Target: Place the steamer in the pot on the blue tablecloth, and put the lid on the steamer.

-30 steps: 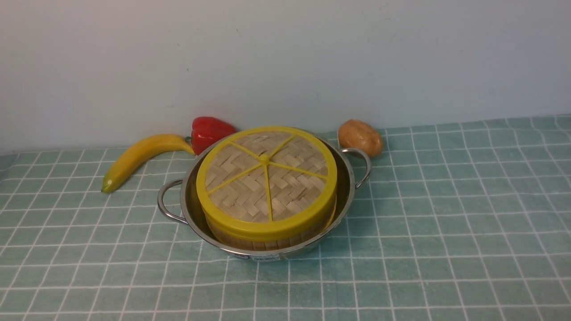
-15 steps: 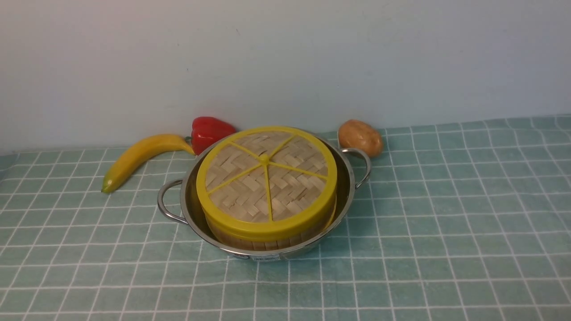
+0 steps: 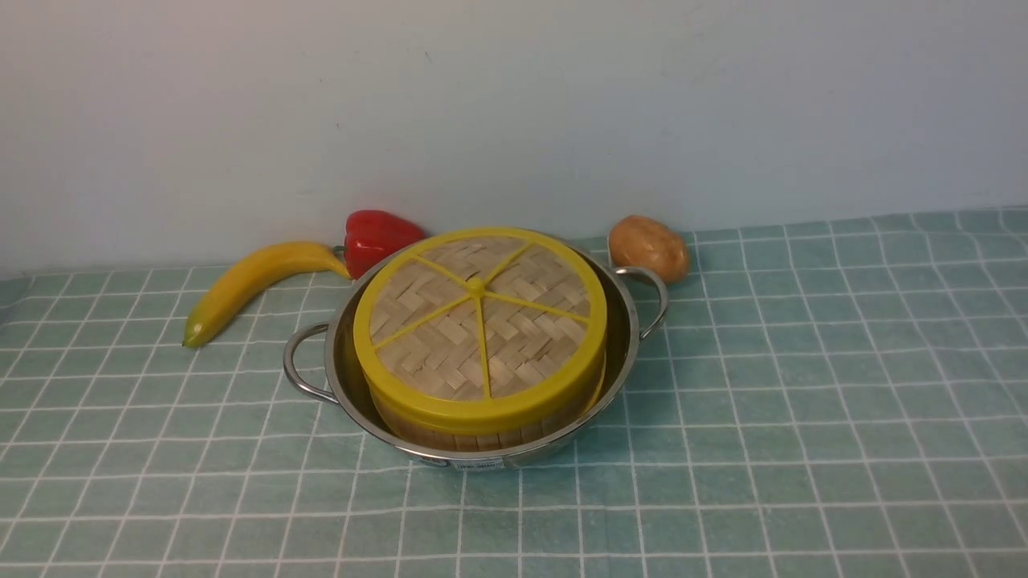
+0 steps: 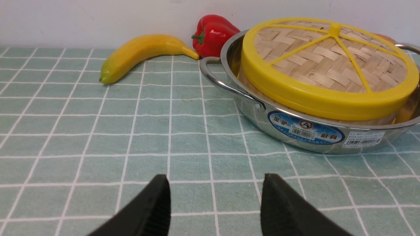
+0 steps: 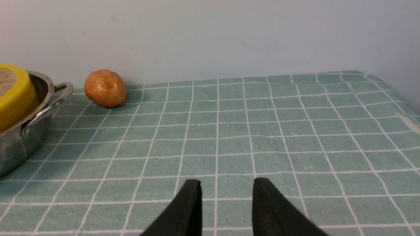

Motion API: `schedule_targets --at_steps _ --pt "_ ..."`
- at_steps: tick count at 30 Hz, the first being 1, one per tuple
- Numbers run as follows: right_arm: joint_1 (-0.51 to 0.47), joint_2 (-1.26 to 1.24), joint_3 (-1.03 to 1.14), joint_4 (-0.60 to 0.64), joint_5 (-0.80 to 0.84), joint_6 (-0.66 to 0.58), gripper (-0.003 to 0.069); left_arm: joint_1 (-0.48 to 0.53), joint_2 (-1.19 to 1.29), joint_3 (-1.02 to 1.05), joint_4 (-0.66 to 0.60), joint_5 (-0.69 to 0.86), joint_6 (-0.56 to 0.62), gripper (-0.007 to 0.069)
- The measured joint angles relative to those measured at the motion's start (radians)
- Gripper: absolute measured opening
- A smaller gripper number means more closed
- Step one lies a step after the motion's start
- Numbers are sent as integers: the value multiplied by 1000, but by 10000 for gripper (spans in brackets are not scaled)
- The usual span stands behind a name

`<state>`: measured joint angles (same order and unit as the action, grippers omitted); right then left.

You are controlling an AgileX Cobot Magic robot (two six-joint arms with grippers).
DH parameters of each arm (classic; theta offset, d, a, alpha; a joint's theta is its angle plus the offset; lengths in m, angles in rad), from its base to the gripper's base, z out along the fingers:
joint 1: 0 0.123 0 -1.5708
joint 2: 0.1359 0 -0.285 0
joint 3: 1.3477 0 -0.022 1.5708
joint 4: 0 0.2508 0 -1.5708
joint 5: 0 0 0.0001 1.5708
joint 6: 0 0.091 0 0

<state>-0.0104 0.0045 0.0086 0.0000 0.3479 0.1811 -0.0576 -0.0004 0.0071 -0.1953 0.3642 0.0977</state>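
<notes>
The steamer is sitting inside the pot on the blue tablecloth, with the lid resting on top. A banana, red pepper and potato are lying behind. The left gripper and right gripper are hovering spread apart over bare cloth, gripping nothing.

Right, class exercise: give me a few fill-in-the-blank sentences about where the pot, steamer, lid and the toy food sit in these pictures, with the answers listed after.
1. The steamer sits inside the ____.
2. The lid rests on top of the ____.
3. The fruit lying left of the red pepper is a ____.
4. Both the left gripper and the right gripper are open and hold ____.

Missing words: pot; steamer; banana; nothing
</notes>
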Motion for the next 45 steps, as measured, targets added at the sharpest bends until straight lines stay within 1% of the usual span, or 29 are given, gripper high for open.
schedule_targets --at_steps 7,45 --pt "0 0 0 0 0 34 240 0 0 0 0 0 0 358" --pt "0 0 0 0 -1 43 240 0 0 0 0 0 0 358"
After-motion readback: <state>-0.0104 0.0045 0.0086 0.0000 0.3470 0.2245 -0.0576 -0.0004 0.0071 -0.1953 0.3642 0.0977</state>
